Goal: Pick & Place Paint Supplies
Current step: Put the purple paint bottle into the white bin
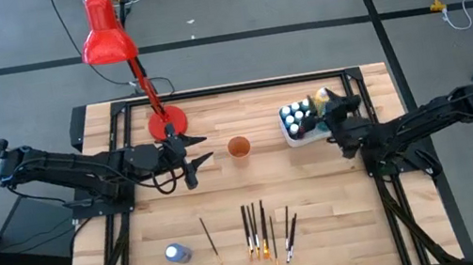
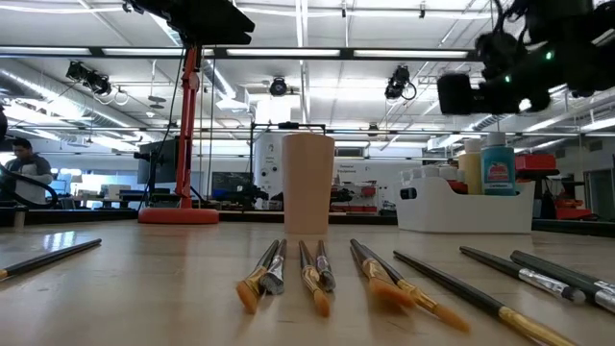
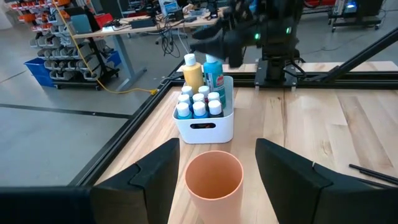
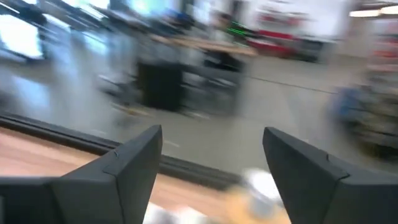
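Presently: right gripper (image 1: 325, 102) above the white tub (image 1: 293, 138), fingers spread, empty.
Paint bottles (image 1: 295, 119) stand packed in the tub at far right, directly beneath it; one stray bottle (image 1: 177, 252) and the paintbrushes (image 1: 257, 229) lie near. Likely light, rigid, slick: grip bottles across the body, brushes mid-handle. Left gripper (image 1: 197, 150), open, waits beside the orange cup (image 1: 238, 147).

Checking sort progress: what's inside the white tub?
White tub holds a cluster of white-capped small bottles, plus a taller yellow bottle and blue bottle behind. Lower contents are hidden by its wall.
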`<state>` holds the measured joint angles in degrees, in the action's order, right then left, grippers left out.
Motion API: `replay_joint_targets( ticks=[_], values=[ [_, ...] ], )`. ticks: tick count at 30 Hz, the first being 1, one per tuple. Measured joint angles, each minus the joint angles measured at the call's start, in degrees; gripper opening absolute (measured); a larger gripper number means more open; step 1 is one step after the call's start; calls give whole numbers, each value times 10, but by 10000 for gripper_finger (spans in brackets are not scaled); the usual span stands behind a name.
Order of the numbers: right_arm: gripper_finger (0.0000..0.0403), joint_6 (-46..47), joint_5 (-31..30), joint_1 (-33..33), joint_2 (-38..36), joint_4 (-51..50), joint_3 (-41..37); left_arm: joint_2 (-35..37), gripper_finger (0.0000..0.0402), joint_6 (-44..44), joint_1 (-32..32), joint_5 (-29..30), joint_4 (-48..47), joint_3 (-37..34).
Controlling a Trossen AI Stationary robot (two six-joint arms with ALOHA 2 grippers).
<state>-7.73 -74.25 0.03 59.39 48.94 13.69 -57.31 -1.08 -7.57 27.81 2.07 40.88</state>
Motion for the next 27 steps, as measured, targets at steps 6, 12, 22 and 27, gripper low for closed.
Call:
replay_joint_targets(
  ticks=[6,12,22,27],
  values=[
    [284,13,317,0,0,148,0,0,220,-8,0,-31,-3,0],
    [284,93,535,0,0,147,0,0,220,-105,0,-267,-17,0],
    [284,133,601,0,0,145,0,0,220,-94,-4,-603,-70,0],
    [284,135,601,0,0,146,0,0,220,-126,-30,-769,-73,-12]
  ],
)
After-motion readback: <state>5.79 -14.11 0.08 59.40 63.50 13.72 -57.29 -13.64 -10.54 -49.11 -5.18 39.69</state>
